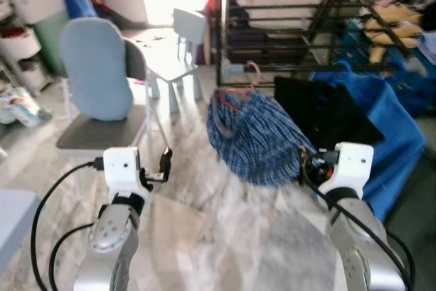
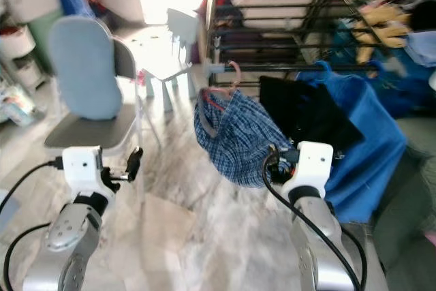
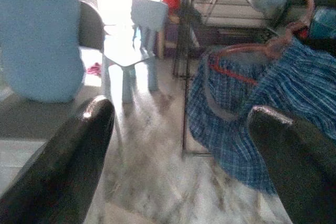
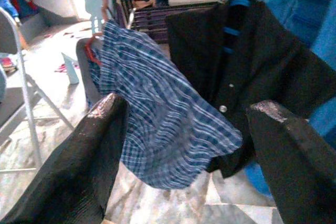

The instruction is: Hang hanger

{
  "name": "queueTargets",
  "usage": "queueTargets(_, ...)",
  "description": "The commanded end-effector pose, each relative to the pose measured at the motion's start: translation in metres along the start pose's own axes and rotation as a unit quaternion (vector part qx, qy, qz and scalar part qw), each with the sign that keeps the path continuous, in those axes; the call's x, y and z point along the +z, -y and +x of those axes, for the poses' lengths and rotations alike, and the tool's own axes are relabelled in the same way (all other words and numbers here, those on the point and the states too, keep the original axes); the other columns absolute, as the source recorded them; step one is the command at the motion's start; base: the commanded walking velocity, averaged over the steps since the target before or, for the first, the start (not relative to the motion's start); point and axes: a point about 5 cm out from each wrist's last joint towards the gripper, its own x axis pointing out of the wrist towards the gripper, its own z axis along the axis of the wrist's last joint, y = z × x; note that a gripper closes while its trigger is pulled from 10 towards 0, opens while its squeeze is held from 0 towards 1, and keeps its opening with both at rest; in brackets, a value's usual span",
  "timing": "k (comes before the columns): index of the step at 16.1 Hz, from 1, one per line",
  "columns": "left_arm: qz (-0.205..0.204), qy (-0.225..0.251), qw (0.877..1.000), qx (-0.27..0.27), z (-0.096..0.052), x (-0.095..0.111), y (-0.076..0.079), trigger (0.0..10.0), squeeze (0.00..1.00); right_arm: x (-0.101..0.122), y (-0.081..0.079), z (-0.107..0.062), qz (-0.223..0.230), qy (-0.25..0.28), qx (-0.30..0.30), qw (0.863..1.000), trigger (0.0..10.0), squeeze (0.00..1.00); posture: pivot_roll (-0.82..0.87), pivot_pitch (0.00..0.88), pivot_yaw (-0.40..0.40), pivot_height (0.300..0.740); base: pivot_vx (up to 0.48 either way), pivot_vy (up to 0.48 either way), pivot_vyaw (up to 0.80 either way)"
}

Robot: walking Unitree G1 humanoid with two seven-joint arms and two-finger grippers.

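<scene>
**Shirt on the rack, both grippers free**

A cluttered room with a pale marbled floor (image 1: 225,230) lies before me, bright light pouring in at the far end. A black drying rack (image 1: 286,18) stands ahead, and off to my left a grey folding chair (image 1: 102,110) carries a light-blue cushion (image 1: 95,69); a small pale chair (image 1: 178,52) sits beyond it, near the glare.

The pink hanger (image 1: 251,76) has its hook at a rail on the near corner of the rack, with a blue plaid shirt (image 1: 255,134) drooping from it. The views are too blurred to tell how well the hook is seated. Just beside it hangs a black garment (image 1: 323,110), then a blue one (image 1: 381,127).

My left gripper (image 3: 178,145) is spread wide and empty, held low near the chair. My right gripper (image 4: 184,150) is likewise spread wide with nothing between its fingers, pointed at the shirt's lower hem and apart from it.

By my reckoning the hanging is done or nearly so, and the risk now is undoing it. The shirt sags unevenly to one side, so it could drag the hanger askew. If my right gripper brushes the hem while drawing off, the tug could lift the hook from the rail and drop everything. The chair legs sit close to my left arm and could catch it or its cable (image 1: 48,202).
</scene>
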Motion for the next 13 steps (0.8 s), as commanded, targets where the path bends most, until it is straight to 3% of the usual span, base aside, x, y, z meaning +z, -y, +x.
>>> queueTargets(1, 0.004, -0.005, 1.000, -0.004, 0.000, -0.001, 0.001, 10.0, 0.00, -0.002, 0.000, 0.001, 0.001, -0.005, -0.003, 1.000, 10.0, 0.00, -0.12, 0.000, 0.042, 0.740, 0.000, 0.480, 0.00)
queueTargets(5, 0.016, 0.011, 0.999, -0.032, 0.000, 0.002, 0.010, 10.0, 0.00, -0.002, 0.004, 0.002, -0.011, -0.004, -0.014, 1.000, 10.0, 0.00, -0.12, 0.000, 0.046, 0.740, 0.000, 0.000, 0.00)
queueTargets(13, 0.012, 0.012, 1.000, -0.008, -0.001, 0.000, 0.005, 10.0, 0.00, -0.001, 0.006, 0.002, -0.024, -0.006, -0.026, 0.999, 10.0, 0.00, -0.12, 0.000, 0.040, 0.740, 0.000, 0.000, 0.00)
